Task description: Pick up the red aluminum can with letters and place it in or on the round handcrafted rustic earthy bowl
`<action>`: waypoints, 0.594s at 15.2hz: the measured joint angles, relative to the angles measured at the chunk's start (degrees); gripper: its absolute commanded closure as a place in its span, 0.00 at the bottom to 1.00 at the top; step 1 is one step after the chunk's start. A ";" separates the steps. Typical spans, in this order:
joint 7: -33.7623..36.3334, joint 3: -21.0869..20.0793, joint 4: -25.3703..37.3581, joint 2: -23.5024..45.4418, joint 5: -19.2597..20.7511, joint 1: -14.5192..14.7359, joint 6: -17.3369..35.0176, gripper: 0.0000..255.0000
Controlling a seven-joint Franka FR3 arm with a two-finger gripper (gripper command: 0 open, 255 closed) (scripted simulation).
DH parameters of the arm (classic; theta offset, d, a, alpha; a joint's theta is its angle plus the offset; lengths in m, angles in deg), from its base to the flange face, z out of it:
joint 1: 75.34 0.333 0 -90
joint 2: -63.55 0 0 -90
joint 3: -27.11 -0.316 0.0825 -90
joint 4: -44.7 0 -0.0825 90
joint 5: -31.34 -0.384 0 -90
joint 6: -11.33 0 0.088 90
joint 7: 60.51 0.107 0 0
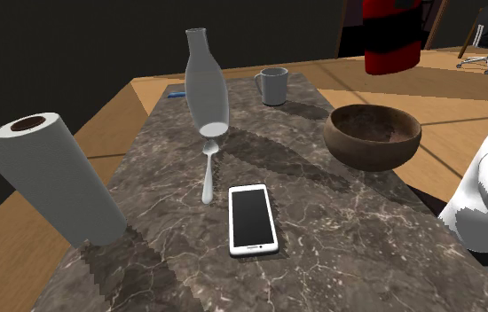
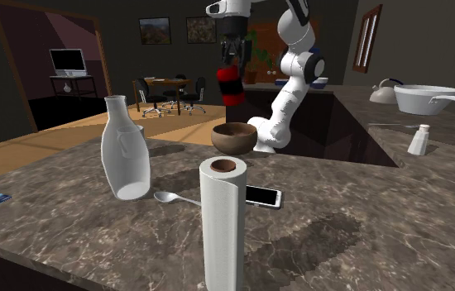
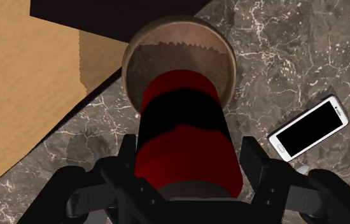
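red/blk banded can [image 3: 183, 127], brown bowl [image 1: 371, 152], dk marbled counter [image 1: 340, 244], white-edged blk phone [image 1: 253, 220]

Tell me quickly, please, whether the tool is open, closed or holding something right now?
The tool is closed on the red and black can, held over the brown bowl.

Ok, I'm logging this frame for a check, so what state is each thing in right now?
tool, shut on the red can.
red can, held in the air over the bowl.
bowl, upright, empty.
bottle, standing upright.
mug, upright.
paper towel roll, standing on end.
phone, lying flat, screen up and dark.
spoon, lying flat.
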 measured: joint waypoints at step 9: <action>0.10 -0.24 -9.84 -6.77 -1.03 0.80 3.08 1.00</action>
